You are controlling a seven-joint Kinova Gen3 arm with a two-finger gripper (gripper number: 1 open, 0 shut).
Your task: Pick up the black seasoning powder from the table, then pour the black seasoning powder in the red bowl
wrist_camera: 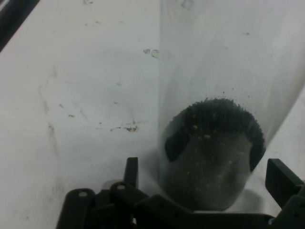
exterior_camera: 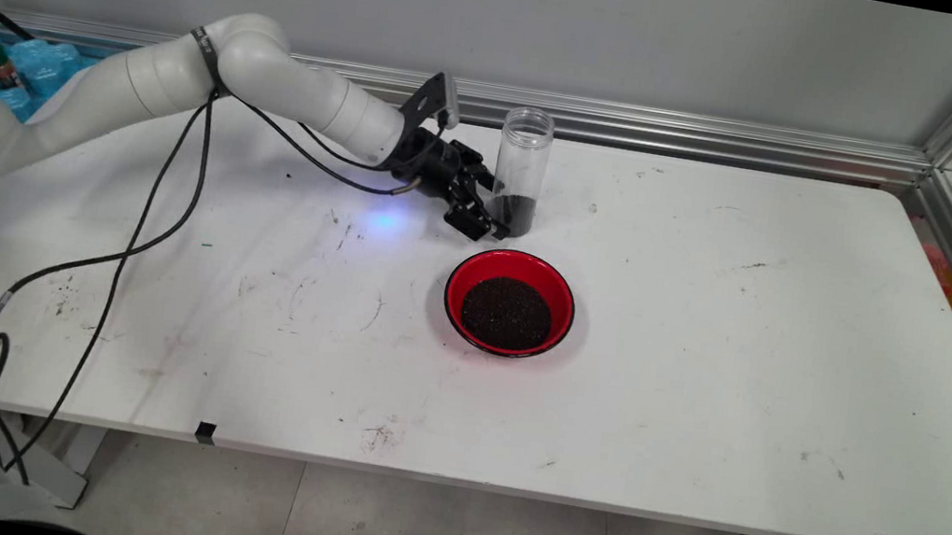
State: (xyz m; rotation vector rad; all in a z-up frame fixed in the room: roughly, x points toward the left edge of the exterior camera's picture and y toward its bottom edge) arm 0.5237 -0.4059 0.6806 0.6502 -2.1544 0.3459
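The white table (exterior_camera: 703, 387) is a flat, matte slab, scuffed and speckled with dark marks. The white arm (exterior_camera: 277, 82) reaches low across the table from the left, its smooth rounded links sloping down to the wrist, with black cables (exterior_camera: 154, 210) drooping from it. On the table's middle sits a round red bowl (exterior_camera: 509, 302) with a dark rim, filled with fine black grains. Just behind the bowl stands an upright clear plastic jar (exterior_camera: 521, 170), cylindrical, lidless, with a layer of the same black grains at its bottom. The black gripper (exterior_camera: 498, 214) slants down at the jar's base, jaws spread wide, one finger (wrist_camera: 281, 176) on each side of the jar, clasping nothing.
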